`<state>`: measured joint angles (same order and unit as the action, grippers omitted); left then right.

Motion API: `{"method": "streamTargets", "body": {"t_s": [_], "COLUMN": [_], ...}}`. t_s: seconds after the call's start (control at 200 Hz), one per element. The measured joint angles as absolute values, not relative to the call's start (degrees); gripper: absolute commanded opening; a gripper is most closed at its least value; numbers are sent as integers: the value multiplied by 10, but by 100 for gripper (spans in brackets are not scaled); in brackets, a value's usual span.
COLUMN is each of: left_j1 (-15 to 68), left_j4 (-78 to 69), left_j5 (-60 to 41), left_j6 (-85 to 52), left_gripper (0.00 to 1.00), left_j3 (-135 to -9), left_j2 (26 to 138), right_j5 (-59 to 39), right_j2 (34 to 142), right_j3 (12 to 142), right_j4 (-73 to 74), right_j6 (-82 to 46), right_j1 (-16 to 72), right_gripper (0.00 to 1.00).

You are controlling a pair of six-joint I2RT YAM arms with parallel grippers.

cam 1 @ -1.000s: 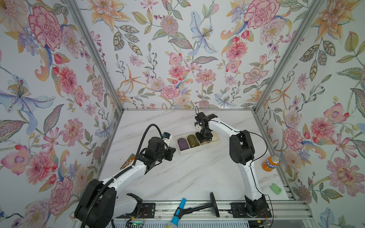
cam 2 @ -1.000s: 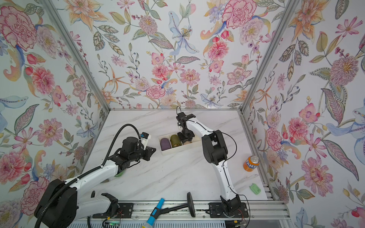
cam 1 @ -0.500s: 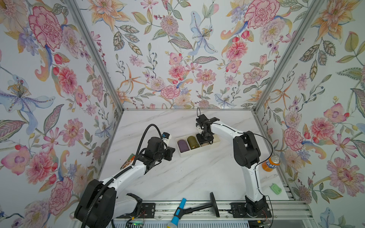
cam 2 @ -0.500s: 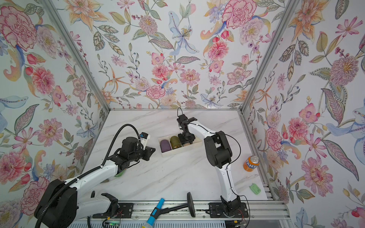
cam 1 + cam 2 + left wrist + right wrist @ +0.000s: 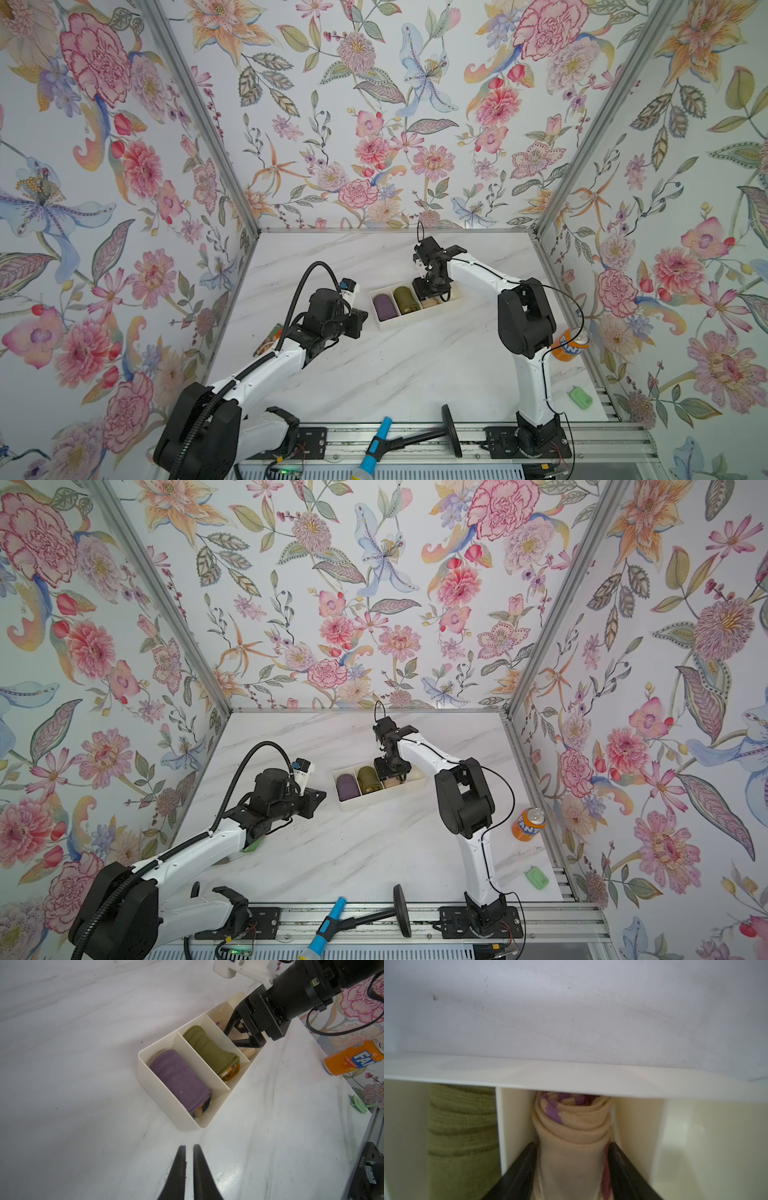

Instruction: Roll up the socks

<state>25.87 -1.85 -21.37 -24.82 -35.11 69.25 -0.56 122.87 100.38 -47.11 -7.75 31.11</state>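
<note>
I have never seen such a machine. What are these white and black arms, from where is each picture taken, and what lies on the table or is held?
The left arm and the right arm are robots bolted at the edge of a marble table; each ends in a two-fingered gripper. The two wide pictures come from two cameras high above; the two close ones from cameras on the wrists. On the table stands a white tray with compartments holding a purple sock roll, an olive-green sock roll and the rolled peach-tan socks. The right gripper reaches into their compartment, one finger on each side of the socks; whether it presses them I cannot tell. The left gripper is almost closed and empty. An orange soda can stands near the right wall.
</note>
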Motion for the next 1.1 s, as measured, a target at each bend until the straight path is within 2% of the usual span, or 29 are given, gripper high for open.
{"method": "streamTargets", "body": {"t_s": [0.175, 0.35, 0.58, 0.731, 0.781, 0.821, 0.841, 0.851, 0.856, 0.861, 0.871, 1.051, 1.101], "left_j1": [259, 259, 259, 258, 258, 258, 258, 258, 258, 258, 258, 258, 257], "left_j4": [-11, -13, -32, -49, -54, -58, -59, -60, -60, -60, -61, -61, -61], "left_j5": [-205, -205, -187, -168, -159, -153, -149, -147, -146, -145, -145, -106, -94], "left_j6": [-248, -248, -245, -238, -235, -231, -232, -230, -226, -226, -229, -220, -218], "left_gripper": [13, 13, 23, 33, 39, 50, 63, 75, 87, 93, 98, 99, 99], "left_j3": [-351, -348, -304, -295, -291, -287, -285, -284, -283, -283, -282, -278, -278], "left_j2": [689, 687, 621, 574, 561, 553, 549, 547, 546, 545, 543, 529, 527], "right_j5": [-4, -4, -11, -22, -26, -26, -25, -25, -25, -25, -25, -13, -5], "right_j2": [1210, 1137, 1000, 913, 885, 863, 852, 846, 844, 840, 837, 747, 724], "right_j3": [997, 972, 858, 758, 725, 701, 688, 682, 681, 676, 673, 592, 571], "right_j4": [-465, -440, -351, -285, -265, -251, -244, -241, -241, -239, -237, -204, -191], "right_j6": [-77, -77, -74, -73, -73, -74, -72, -73, -73, -73, -73, -73, -72], "right_j1": [311, 311, 307, 291, 282, 275, 271, 269, 269, 267, 265, 211, 185], "right_gripper": [59, 60, 62, 68, 71, 73, 73, 74, 74, 74, 74, 78, 82]}}
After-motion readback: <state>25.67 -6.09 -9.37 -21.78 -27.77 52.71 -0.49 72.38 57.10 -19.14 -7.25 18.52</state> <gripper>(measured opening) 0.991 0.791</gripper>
